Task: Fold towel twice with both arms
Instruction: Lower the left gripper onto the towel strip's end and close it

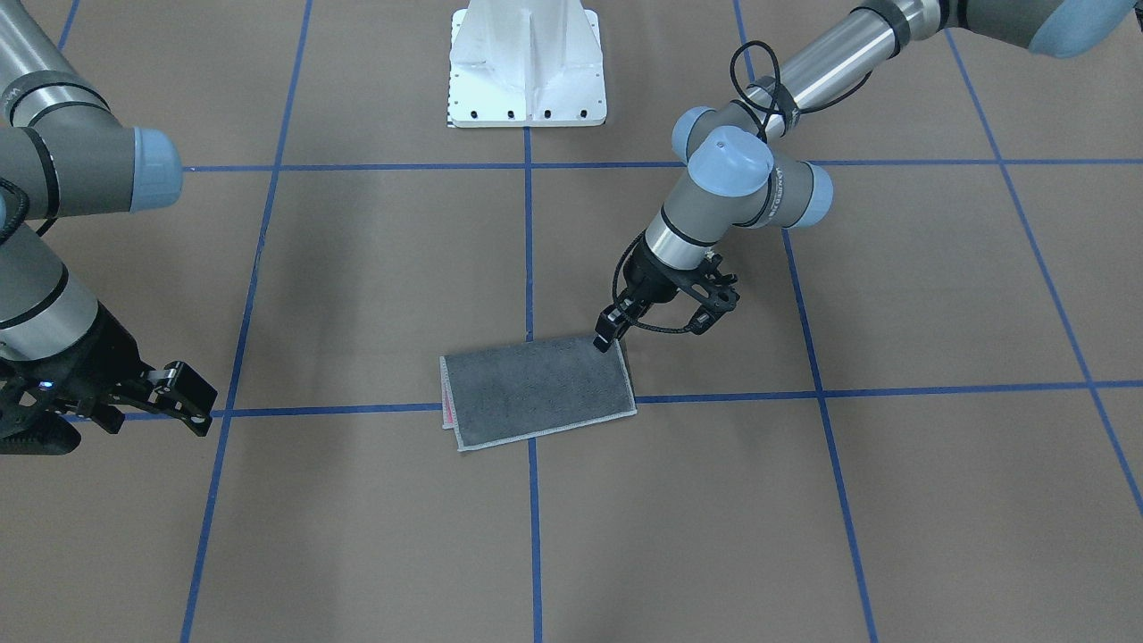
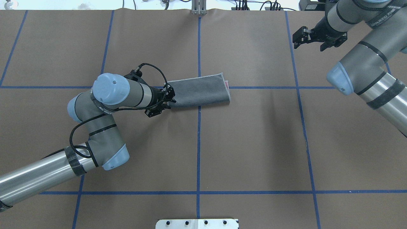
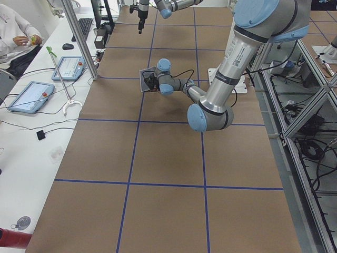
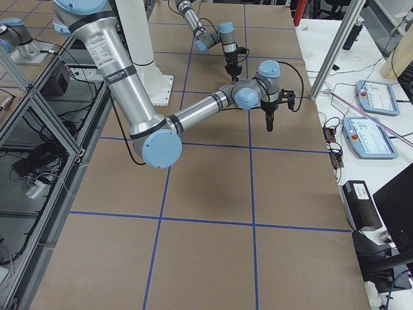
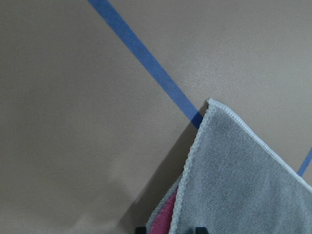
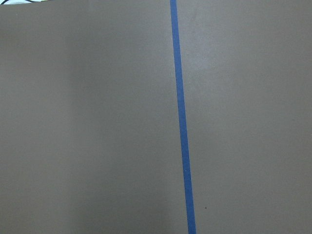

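**Fold 1 done, fold 2 pending**

Towel [image 2: 200, 92] lies near the middle of the table [image 2: 254, 143] as a half-size rectangle. Grey face is up and pink peeks out at one short end, so the first fold looks complete. Left gripper [image 2: 171, 100] is at the opposite short end. The left wrist view shows the corner layers between its fingertips, but its jaws are not yet closed on the towel. Right gripper [image 2: 313, 36] hangs well apart over bare table, jaws spread, holding nothing. Remaining: second fold, short end onto short end, then release.
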{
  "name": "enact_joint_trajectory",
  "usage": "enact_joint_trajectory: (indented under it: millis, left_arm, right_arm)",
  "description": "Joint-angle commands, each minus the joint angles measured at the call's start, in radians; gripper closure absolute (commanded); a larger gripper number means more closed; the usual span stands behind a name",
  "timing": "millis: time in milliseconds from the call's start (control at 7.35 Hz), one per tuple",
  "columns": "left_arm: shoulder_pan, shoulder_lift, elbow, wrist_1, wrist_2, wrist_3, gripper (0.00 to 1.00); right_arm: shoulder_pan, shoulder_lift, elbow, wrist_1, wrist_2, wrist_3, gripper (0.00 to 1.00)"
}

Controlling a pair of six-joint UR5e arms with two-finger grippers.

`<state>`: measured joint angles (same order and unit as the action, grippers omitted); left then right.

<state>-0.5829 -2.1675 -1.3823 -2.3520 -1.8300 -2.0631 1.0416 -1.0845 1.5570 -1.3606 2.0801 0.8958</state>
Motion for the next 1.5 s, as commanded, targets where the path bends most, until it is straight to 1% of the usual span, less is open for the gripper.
enact_joint_trajectory:
  millis: [0,272,408,544,680,1089,1225,1361]
  left_arm:
    - [0.000,0.000,-0.009,0.000,0.000,0.003,0.61]
    - [0.000,0.002,-0.017,0.002,0.000,0.004,0.61]
    - [0.000,0.003,-0.017,0.002,0.000,0.004,0.63]
    - [-0.001,0.005,-0.017,0.002,0.000,0.004,0.71]
    - [-0.002,0.005,-0.017,0.002,0.000,0.004,0.72]
    - [-0.003,0.002,-0.018,0.002,0.000,0.006,0.72]
    - [-0.003,0.002,-0.018,0.002,0.002,0.006,0.75]
    - [-0.003,0.002,-0.018,0.002,0.002,0.021,0.81]
  right_arm:
    - [0.000,0.000,0.003,0.002,0.000,0.000,0.00]
    - [0.000,0.000,0.005,0.002,0.000,0.000,0.00]
    - [0.000,0.000,0.005,0.002,0.000,0.000,0.00]
    - [0.002,0.000,0.005,0.002,0.000,0.000,0.00]
    - [0.002,0.000,0.005,0.002,0.000,0.000,0.00]
    - [0.000,0.000,0.005,0.002,0.000,0.000,0.00]
    - [0.000,0.000,0.005,0.002,0.000,0.000,0.00]
    - [0.000,0.000,0.005,0.002,0.000,0.000,0.00]
